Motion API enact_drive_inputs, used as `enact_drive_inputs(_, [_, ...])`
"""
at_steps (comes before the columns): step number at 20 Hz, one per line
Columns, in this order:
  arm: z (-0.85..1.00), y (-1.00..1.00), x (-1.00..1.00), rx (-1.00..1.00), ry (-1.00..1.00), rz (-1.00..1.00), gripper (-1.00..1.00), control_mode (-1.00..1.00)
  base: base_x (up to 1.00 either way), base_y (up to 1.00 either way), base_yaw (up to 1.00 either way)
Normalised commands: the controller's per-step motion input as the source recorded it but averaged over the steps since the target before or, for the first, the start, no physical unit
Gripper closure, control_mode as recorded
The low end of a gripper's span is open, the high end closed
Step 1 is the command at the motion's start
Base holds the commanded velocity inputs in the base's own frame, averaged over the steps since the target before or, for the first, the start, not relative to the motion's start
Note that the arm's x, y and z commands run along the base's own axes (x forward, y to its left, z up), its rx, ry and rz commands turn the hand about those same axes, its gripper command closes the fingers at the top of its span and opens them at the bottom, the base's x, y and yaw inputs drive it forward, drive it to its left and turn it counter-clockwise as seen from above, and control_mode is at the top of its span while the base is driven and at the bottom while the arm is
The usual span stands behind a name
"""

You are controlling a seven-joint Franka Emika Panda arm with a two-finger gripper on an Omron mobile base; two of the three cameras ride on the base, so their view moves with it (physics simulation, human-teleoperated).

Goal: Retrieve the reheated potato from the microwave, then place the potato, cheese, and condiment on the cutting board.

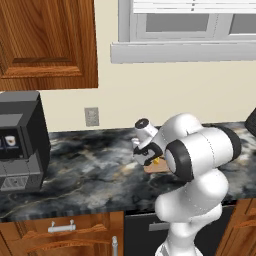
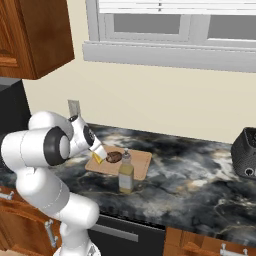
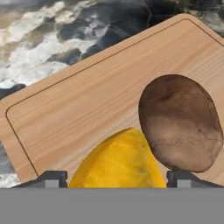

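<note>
The flat light-brown wooden cutting board [image 3: 78, 109] with rounded corners lies on the dark marbled countertop [image 2: 200, 175], its grooved border running just inside its edge (bare wood takes up the far side of the board in my hand view). Marble shows past its far edge and corner. On the board sits the rough dark-brown round potato [image 3: 180, 122], close beside the yellow-orange wedge of cheese [image 3: 118, 162]. My claw [image 3: 117, 177] stands wide, its two dark tips on either side of the cheese; whether they touch it I cannot tell. The tan-olive condiment bottle [image 2: 126, 172] with a pale grey cap stands upright on the marble at the board's near edge, with open counter to its right.
</note>
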Motion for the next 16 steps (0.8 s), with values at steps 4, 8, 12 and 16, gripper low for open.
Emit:
enact_drive_inputs(4, [-0.22,-0.02,0.17,0.00,0.05,-0.05,-1.00,-1.00,0.00,0.00,0.00])
enact_drive_inputs(8, [-0.15,0.00,0.06,0.00,0.02,-0.04,-1.00,-1.00,0.00,0.00,0.00])
enact_drive_inputs(12, [-0.01,0.00,0.00,0.00,0.00,-0.04,-1.00,-1.00,0.00,0.00,0.00])
enact_drive_inputs(16, [0.24,0.00,-0.12,0.00,0.00,-0.01,-1.00,-1.00,0.00,0.00,0.00])
